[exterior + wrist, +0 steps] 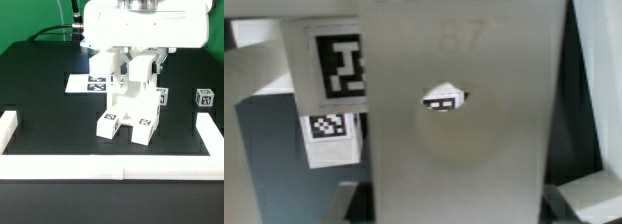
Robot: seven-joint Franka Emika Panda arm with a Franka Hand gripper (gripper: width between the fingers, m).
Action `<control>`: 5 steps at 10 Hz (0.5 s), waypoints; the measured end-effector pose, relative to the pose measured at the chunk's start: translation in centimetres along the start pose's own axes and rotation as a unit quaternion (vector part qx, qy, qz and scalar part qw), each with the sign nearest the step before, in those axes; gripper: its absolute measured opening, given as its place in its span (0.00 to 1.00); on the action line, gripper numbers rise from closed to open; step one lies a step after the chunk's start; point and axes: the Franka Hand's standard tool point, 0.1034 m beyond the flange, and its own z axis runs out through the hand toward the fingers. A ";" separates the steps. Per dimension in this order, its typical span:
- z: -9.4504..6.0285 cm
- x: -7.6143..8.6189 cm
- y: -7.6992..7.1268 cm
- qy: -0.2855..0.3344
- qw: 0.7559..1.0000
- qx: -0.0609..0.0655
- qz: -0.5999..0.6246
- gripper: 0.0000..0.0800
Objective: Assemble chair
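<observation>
Main risk as I see it: the chair (128, 100) stands only on its two tagged feet in the middle of the table (45, 120), and the gripper (138, 58) has it from above, at the top piece. If the arm pushes or twists a bit off axis, the assy can tip or slide on the black surface. A joint which is not fully seated may then come apart.

Second risk: the wrist view is nearly filled by the flat panel (455, 150). I see only a small hole (443, 97) with a tag behind it, so alignment is hard to check from there (I must rely on the exterior view). A loose tagged block (204, 98) lies well apart, toward the exterior view's right, near the border wall (212, 135); no danger from it for now.

Pose: the arm hangs straight over the chair, wrist approx. vertical, fingers pointing to the table. The jaws are narrow and, as far as I can judge, closed on the upper part of the chair, not empty. The marker board (84, 83) lies behind the chair, toward the exterior view's left.
</observation>
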 end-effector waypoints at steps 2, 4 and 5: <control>0.0 -0.1 -0.4 0.003 1.000 0.001 -0.003 0.36; 0.0 0.0 -0.5 0.006 1.000 0.001 -0.004 0.36; 0.0 0.0 -0.5 0.006 1.000 0.001 -0.004 0.36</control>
